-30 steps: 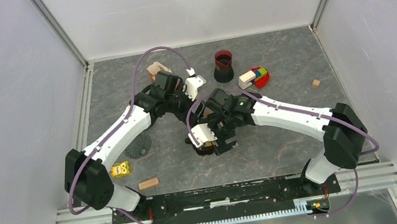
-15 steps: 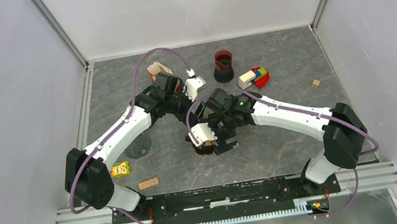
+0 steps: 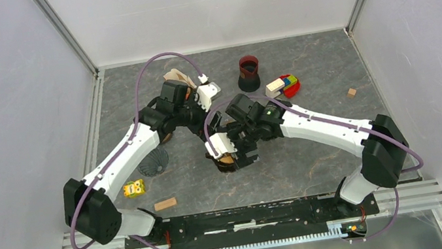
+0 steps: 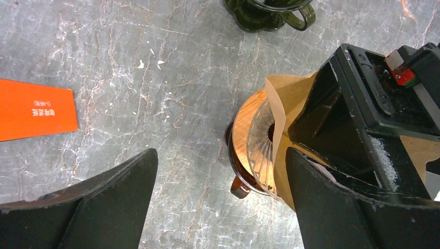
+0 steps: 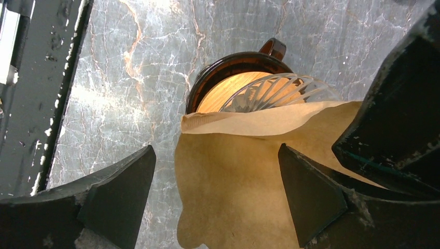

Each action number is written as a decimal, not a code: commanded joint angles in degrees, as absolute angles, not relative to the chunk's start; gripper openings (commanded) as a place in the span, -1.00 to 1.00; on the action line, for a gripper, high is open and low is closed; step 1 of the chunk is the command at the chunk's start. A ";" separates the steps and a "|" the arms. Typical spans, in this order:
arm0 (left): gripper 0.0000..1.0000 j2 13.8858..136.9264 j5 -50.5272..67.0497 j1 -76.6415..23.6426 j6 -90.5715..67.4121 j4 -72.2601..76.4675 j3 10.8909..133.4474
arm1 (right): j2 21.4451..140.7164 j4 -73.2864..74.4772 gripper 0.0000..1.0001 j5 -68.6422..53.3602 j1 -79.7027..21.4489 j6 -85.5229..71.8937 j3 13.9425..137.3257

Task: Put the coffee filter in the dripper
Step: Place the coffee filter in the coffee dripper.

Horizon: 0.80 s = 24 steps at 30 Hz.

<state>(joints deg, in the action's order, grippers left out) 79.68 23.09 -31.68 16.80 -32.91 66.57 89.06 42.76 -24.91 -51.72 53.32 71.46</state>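
The dripper is a clear ribbed glass cone on an amber base with a handle; it also shows in the left wrist view as the dripper, and from above as the dripper, mostly covered by the right arm. The brown paper coffee filter leans over the cone's rim; how far it sits inside I cannot tell. My right gripper hangs open just above it, the paper loose between the fingers. My left gripper is open over bare table behind the dripper, with the coffee filter to its right.
An orange box lies at the back left and a dark red cup on a black base behind the arms. Coloured blocks, a small wooden cube, a dark ribbed cone, a yellow toy and a wooden block lie about.
The left arm has drawn back up and to the left, away from the dripper. The right gripper has shifted slightly left over the dripper. Both stay open.
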 commanded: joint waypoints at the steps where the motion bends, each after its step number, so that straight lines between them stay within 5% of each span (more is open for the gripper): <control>1: 0.98 77.94 25.01 -32.17 20.43 -34.00 65.66 | 87.56 38.57 0.91 -29.05 -51.90 52.81 75.50; 24: 0.99 77.44 25.14 -31.29 16.95 -33.22 64.95 | 80.71 41.13 0.96 -32.76 -49.06 51.39 76.51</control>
<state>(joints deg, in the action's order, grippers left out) 78.43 23.77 -30.96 17.30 -33.12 65.17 83.24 43.27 -30.06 -49.21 51.35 73.60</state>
